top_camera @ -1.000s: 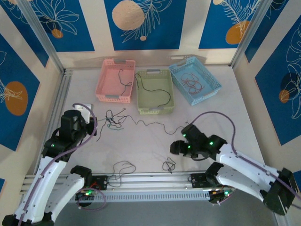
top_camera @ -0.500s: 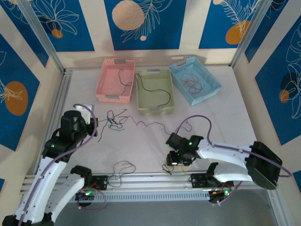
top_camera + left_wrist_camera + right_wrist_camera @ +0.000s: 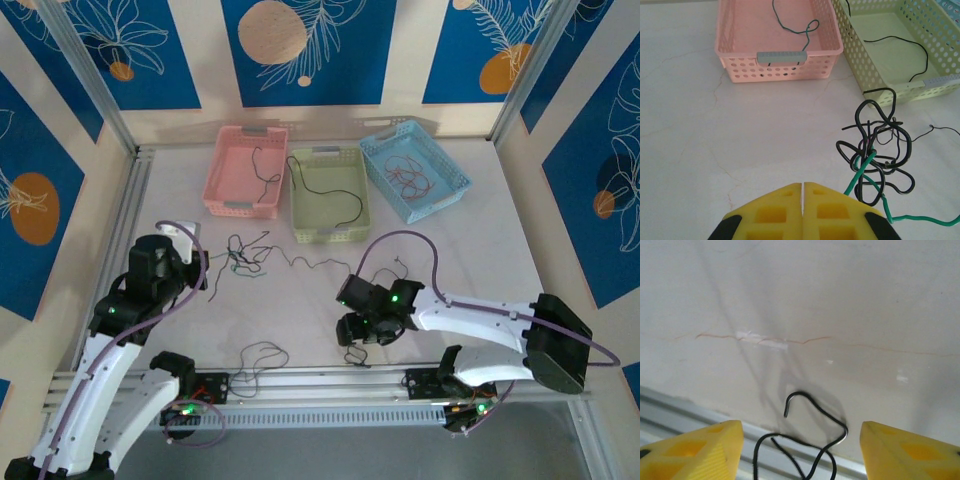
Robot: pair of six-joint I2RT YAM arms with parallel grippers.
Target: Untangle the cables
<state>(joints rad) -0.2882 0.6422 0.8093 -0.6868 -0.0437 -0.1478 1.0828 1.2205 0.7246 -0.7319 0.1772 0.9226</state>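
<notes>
Left claw (image 3: 804, 192) clamped shut, empty; cable tangle (image 3: 874, 152) on table (image 3: 715, 140) at its 1 o'clock. Right claw (image 3: 799, 432) spread wide, straddling a loose black cable (image 3: 844, 429), not gripping

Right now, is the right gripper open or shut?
Open. In the right wrist view, the right gripper has its yellow fingers wide apart, with a black cable lying ungripped between them.

I see a matt marble-look tabletop (image 3: 700, 150) w/ hairline cracks, smooth perforated-plastic pink basket (image 3: 780, 70), glossy plastic-coated cables (image 3: 866, 161), matt yellow plastic left finger pads (image 3: 772, 215), brushed alu rail (image 3: 685, 412).
</notes>
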